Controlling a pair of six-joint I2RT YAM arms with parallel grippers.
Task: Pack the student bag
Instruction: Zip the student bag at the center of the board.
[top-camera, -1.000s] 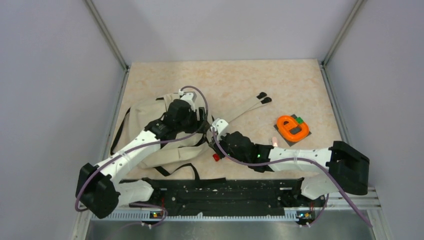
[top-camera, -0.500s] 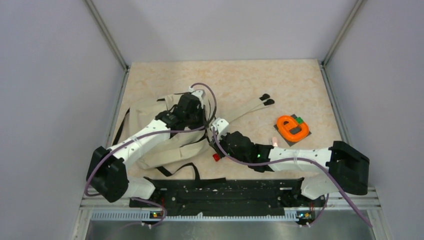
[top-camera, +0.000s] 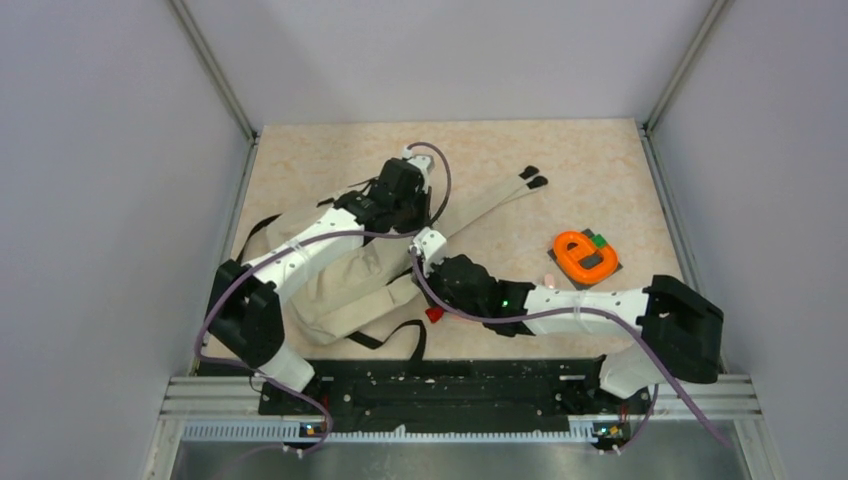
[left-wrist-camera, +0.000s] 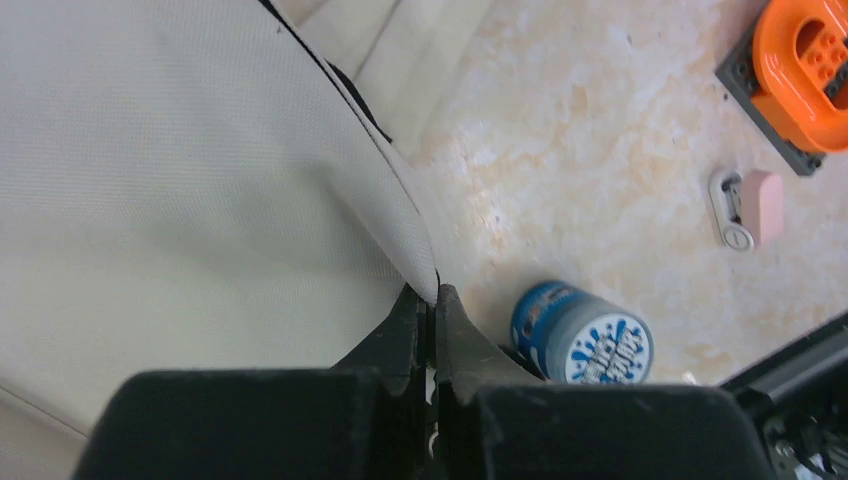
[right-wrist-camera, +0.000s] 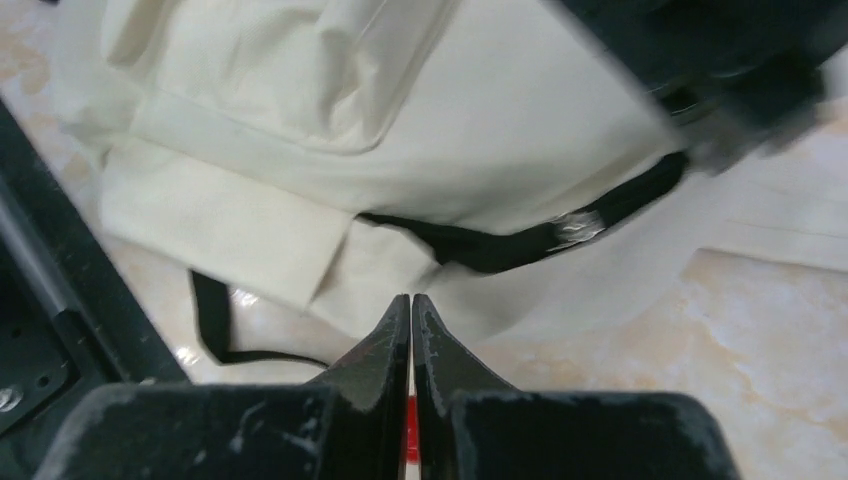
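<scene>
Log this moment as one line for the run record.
phase: bag handling | left gripper: shut on student bag edge | right gripper: shut, near bag | outside bag: blue tub, orange toy

The pale marbled table (top-camera: 600, 160) carried the student bag (top-camera: 345, 285), an orange toy block (top-camera: 584, 255), a small pink item (left-wrist-camera: 760, 203) and a blue tub (left-wrist-camera: 582, 335).

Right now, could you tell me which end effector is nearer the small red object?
Right. The right end effector is shut beside the red object; the left end effector pinches the student bag farther back.
</scene>
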